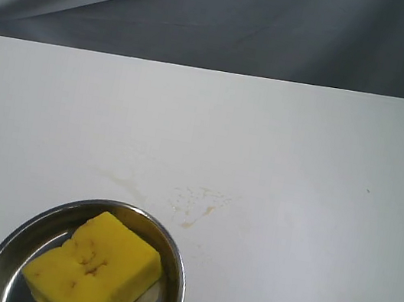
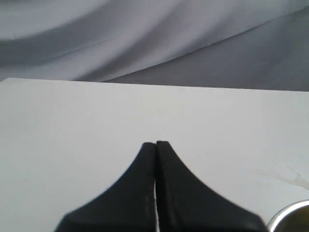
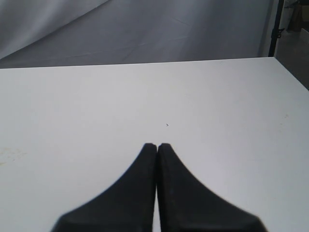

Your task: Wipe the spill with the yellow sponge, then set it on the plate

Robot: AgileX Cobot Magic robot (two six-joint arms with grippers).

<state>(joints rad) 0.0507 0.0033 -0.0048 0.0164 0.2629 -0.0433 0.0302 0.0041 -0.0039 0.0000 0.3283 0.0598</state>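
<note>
Exterior view: the yellow sponge (image 1: 94,265) lies inside the steel plate (image 1: 180,271), low on the left of the white bench (image 1: 307,215). The spill (image 1: 197,203), a faint brownish smear, marks the bench just beyond the plate.

Left wrist view: the left end effector (image 2: 156,144) is pressed closed and holds nothing.

Right wrist view: the right end effector (image 3: 157,145) is likewise closed and empty.

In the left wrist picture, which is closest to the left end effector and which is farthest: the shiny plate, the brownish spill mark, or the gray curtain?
Counting from the shut left end effector:
1. plate: its rim peeks in close beside the end effector.
2. spill: a faint smear on the table, just beyond the plate.
3. curtain: farthest, hanging behind the table's far edge.
</note>
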